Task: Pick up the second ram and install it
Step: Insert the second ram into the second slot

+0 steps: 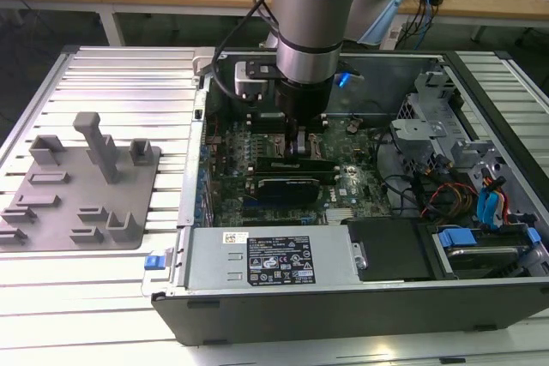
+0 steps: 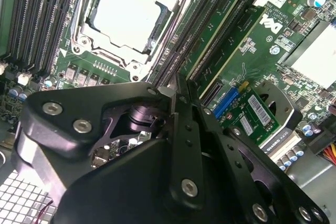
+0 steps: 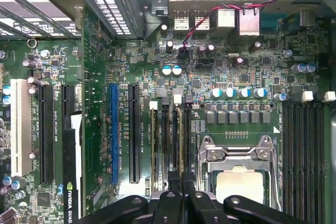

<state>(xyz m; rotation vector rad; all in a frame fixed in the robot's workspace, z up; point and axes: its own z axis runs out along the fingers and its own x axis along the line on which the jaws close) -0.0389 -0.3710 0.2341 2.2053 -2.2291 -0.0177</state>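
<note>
second ram stood edge-on in a slot beside the cpu socket, the gripper clenched on it. any skew while pressing might have left it half seated.

Slatted aluminium table, ribbed all the way across. Sitting right on it: open desktop computer case, lying on its side with the insides facing up, hogging the middle and the exterior view's right. Over on the exterior view's left, flat grey fixture plate with one tall post and some little brackets, just beside the case, not touching. Small blue tab by the case's near corner.
</note>
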